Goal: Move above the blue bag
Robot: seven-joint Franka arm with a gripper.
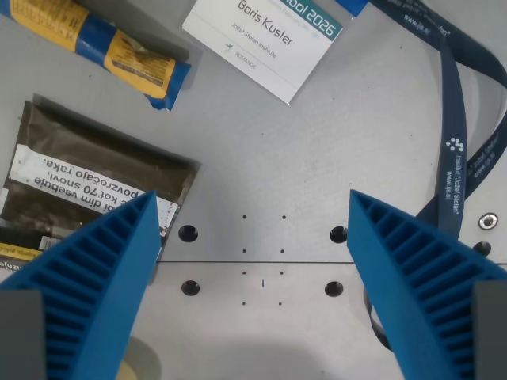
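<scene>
Tool (pixel 249 261) spread wide, empty, over bare table (pixel 356 119). Blue bag (pixel 119 51) top-left: probably light, crinkly, slippery; grip mid-body.

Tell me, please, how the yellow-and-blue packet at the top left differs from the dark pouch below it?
The yellow-and-blue packet is narrow and brightly coloured, while the dark pouch is broad and brownish with a white warning label. The packet lies clear of the gripper, whereas the pouch is partly hidden behind the finger on the wrist view's left. The packet slants down toward the wrist view's right more steeply than the pouch. Both lie flat on the grey table, cut off by the frame edge.
</scene>
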